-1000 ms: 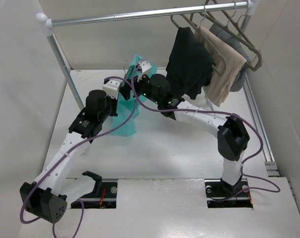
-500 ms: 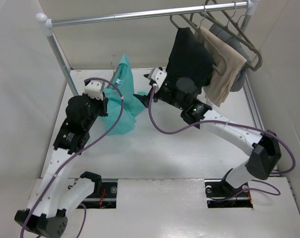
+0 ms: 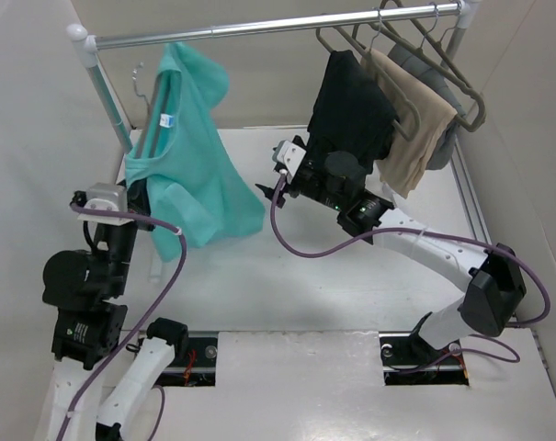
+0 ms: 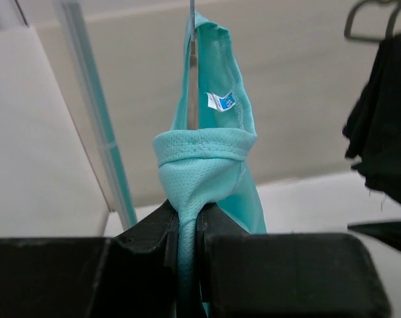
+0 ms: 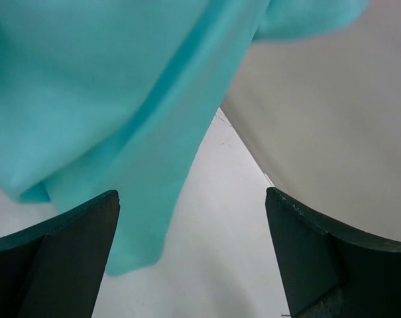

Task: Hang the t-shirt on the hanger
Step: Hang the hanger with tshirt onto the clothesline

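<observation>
The t-shirt [image 3: 190, 175] hangs just below the rail's [image 3: 259, 26] left end, seemingly already threaded on the hanger [image 4: 193, 66]. The left fingers [image 4: 150, 228] pinch its cloth. The right fingers [image 5: 67, 252] gape empty below mid-rail. Next, probably: hook the hanger over the rail.

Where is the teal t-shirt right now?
In the top view the t-shirt hangs at the left, off the table, just below the metal rail. The left gripper pinches it, and the black garment hangs to its right.

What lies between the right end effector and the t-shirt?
Nothing: in the right wrist view, the open right end effector faces the t-shirt with no object between.
</observation>
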